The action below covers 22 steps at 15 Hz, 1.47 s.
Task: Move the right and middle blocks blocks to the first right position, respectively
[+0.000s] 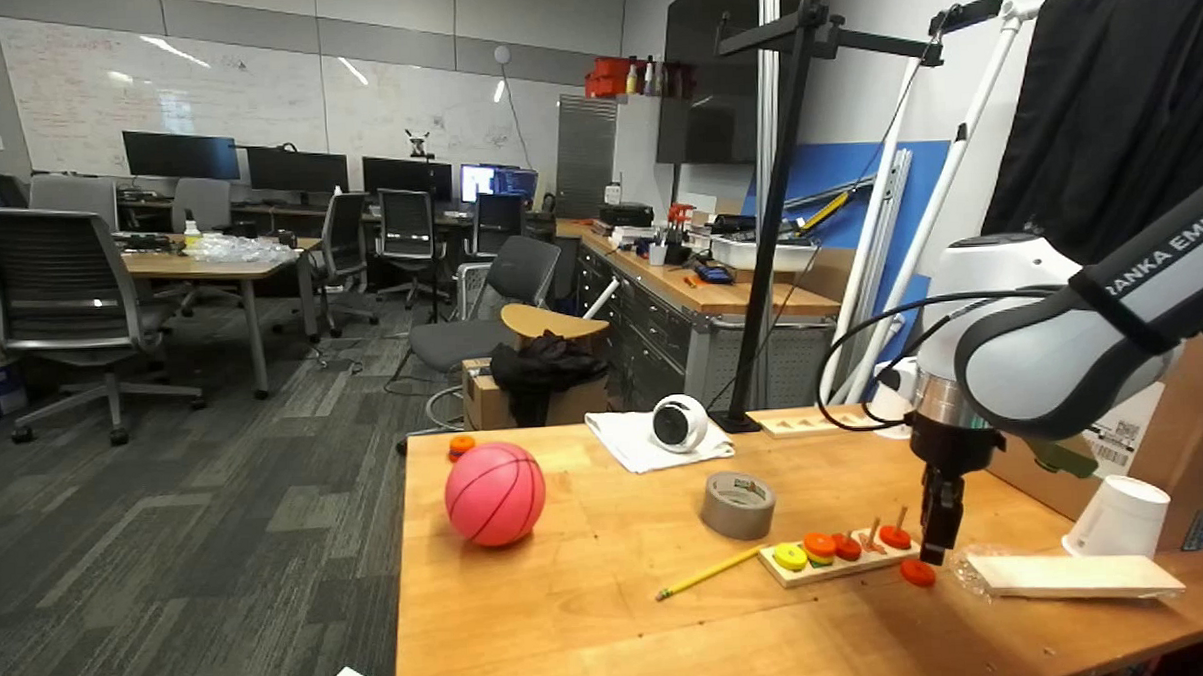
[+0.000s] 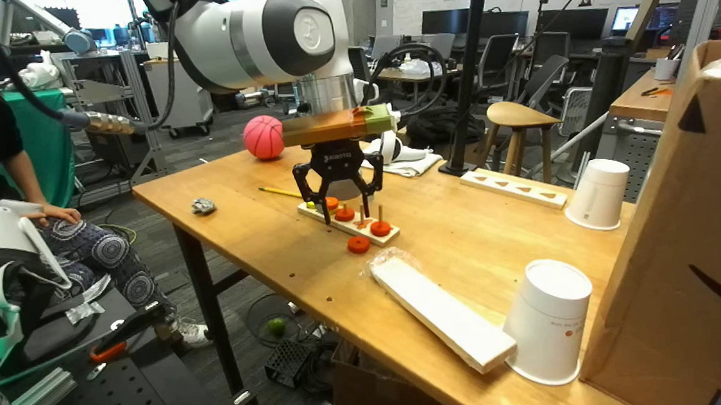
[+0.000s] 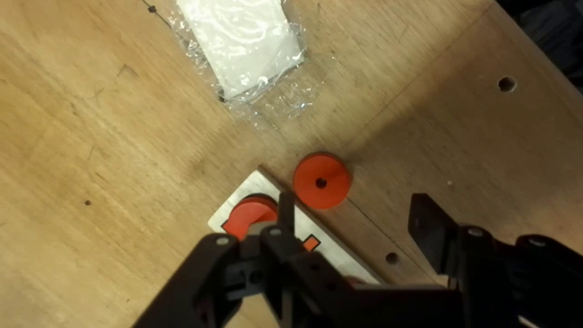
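White and dark grey, the arm [image 2: 286, 34] reaches in from the top of an exterior view, bent so its last section points straight down, and the end effector [image 3: 354, 212] has its jaws spread apart, the bench [image 3: 387, 214] showing between them in the wrist view. Beyond the fingertips, a loose orange-red disc [image 3: 322, 193] lies flat mid-frame, just beside the pegged board [image 3: 334, 253], whose end peg carries a red disc [image 3: 248, 214]. Farther out, open wood stretches left, a wrapped plank [image 3: 239, 36] sits at the top, and the bench's edge slants across the upper right corner.
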Motion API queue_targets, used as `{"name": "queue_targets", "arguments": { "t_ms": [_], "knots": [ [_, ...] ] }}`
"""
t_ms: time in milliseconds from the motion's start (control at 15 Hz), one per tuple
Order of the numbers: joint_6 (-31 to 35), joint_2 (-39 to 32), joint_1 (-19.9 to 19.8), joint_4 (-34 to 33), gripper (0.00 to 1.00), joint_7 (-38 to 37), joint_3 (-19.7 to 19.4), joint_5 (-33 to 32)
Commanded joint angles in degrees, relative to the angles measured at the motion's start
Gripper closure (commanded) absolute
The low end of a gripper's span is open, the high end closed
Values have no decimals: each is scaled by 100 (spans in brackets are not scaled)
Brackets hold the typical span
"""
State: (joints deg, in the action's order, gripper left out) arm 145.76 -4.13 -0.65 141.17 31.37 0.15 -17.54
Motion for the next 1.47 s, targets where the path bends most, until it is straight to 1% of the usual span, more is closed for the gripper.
{"name": "queue_targets", "arguments": {
  "t_ms": [0, 67, 133, 200, 267, 333, 467, 600, 800, 867, 933, 1000, 1067, 1200, 1400],
  "knots": [
    [-92, 162, 124, -129, 29, -1480, -49, -773],
    [-174, 166, 141, -158, 25, -1860, -46, -967],
    [-296, 161, 163, -185, 26, -2293, -44, -1182],
    [-438, 140, 185, -211, 22, -2709, -37, -1356],
    [-587, 122, 205, -229, 21, -3009, -17, -1428],
    [-733, 97, 226, -242, 17, -3276, 2, -1432],
    [-958, 45, 267, -265, 23, -3617, 29, -1345],
    [-1097, 9, 294, -278, 29, -3764, 55, -1152],
    [-1047, -97, 280, -321, 23, -3766, 66, -775],
    [-982, -131, 257, -332, 16, -3676, 60, -565],
    [-894, -167, 228, -344, 11, -3540, 59, -295],
    [-828, -201, 205, -362, 4, -3439, 56, -47],
    [-743, -230, 182, -371, 0, -3332, 53, 195],
    [-570, -288, 141, -394, 0, -3134, 41, 565],
    [-316, -353, 71, -390, 0, -2901, 5, 831]
  ]
}}
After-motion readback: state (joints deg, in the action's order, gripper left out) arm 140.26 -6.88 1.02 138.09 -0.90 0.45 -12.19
